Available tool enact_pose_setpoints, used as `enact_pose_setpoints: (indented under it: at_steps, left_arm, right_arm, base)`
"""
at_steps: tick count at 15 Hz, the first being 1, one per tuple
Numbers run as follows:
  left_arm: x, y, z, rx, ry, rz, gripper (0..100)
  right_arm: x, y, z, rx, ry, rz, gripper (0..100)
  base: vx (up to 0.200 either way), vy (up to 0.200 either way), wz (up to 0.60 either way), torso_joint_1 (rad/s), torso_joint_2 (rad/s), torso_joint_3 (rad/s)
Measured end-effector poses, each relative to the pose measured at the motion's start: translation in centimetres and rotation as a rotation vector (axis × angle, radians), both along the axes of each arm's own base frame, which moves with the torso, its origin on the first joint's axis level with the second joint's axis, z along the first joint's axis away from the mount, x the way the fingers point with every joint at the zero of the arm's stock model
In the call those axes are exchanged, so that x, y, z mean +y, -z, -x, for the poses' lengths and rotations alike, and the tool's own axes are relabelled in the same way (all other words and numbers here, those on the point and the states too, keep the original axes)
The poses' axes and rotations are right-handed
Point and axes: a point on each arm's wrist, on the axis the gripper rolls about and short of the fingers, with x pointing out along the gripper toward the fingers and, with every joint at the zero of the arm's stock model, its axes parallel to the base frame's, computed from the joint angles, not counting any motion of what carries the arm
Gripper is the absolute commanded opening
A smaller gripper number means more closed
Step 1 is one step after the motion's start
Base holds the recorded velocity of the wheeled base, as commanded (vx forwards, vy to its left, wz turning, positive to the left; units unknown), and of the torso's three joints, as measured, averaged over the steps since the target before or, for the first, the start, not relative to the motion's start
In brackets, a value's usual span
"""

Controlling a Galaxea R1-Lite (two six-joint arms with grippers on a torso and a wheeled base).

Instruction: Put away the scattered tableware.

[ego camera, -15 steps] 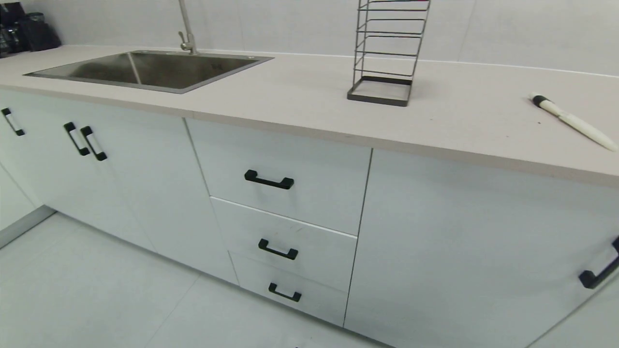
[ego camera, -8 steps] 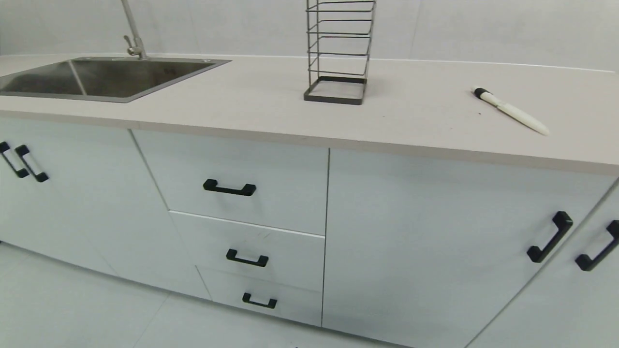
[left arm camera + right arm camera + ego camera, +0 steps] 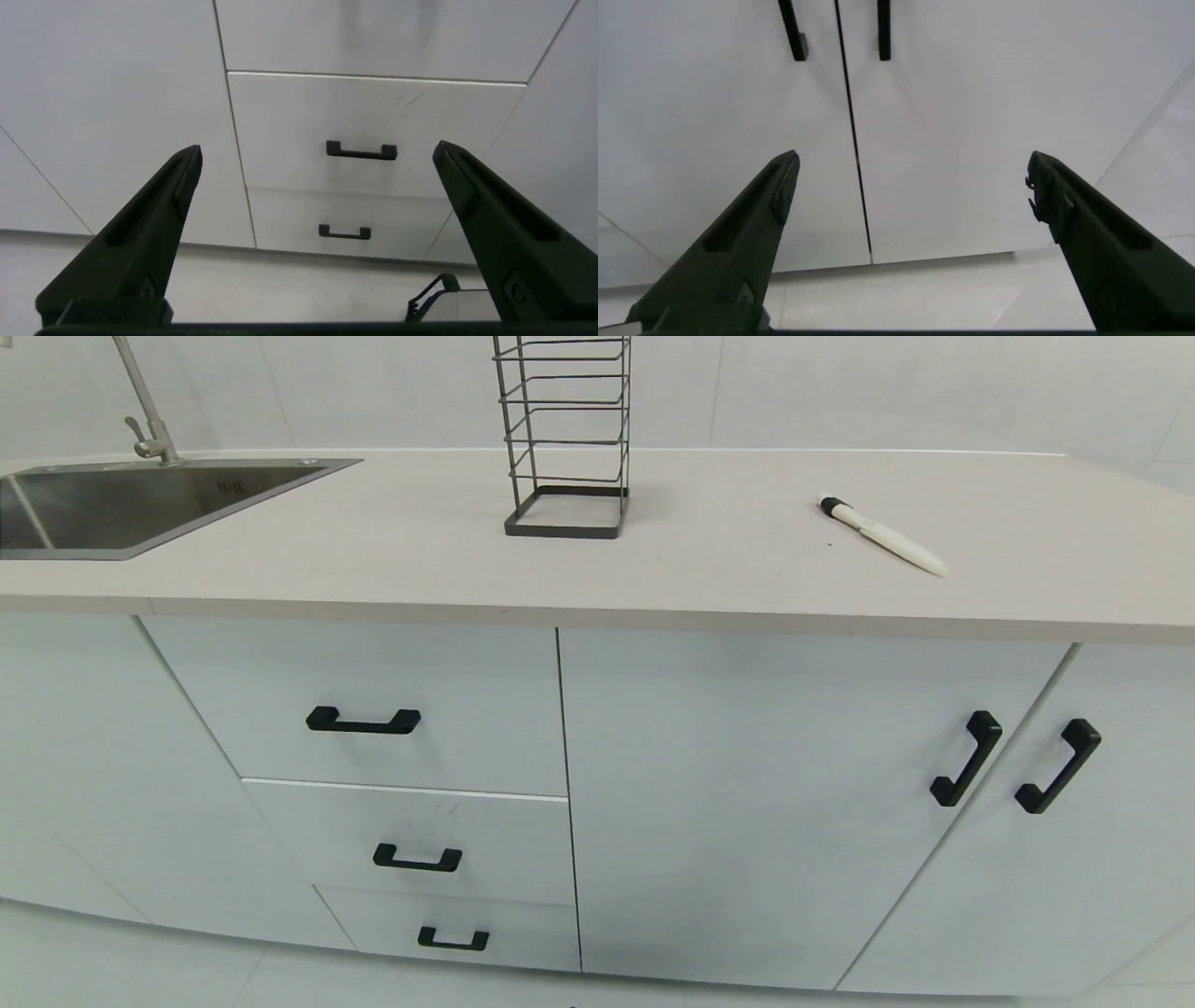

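while view pans right, white utensil unmoved

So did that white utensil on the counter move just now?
No. The white utensil keeps its place right of the wire rack; the camera turned.

Left gripper: two matte black fingers, long flat wedges tapering to blunt tips. Right gripper: same black tapered pair.

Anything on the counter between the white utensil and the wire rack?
Nothing visible does. The utensil lies to the right of the rack, apart from it, with only bare counter between them.
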Motion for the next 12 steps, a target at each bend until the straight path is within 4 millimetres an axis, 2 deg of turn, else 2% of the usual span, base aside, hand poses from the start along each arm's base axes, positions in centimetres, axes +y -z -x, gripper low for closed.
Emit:
enact_pose_setpoints:
  at_steps: [6, 9, 12]
  left_arm:
    - [0.01, 0.0, 0.0, 0.0, -0.003, 0.0, 100]
    - [0.01, 0.0, 0.0, 0.0, -0.004, 0.0, 100]
    - [0.01, 0.0, 0.0, 0.0, -0.005, 0.0, 100]
  right_arm:
    - [0.0, 0.0, 0.0, -0.001, 0.001, -0.001, 100]
    - [0.0, 0.0, 0.0, 0.0, 0.0, -0.002, 100]
    - [0.0, 0.0, 0.0, -0.001, 0.001, -0.002, 100]
  base:
    - [0.0, 0.0, 0.0, 0.0, 0.0, 0.0]
    - [0.0, 0.0, -0.6, -0.001, 0.0, 0.007]
    - [0.0, 0.0, 0.0, 0.0, 0.0, 0.0]
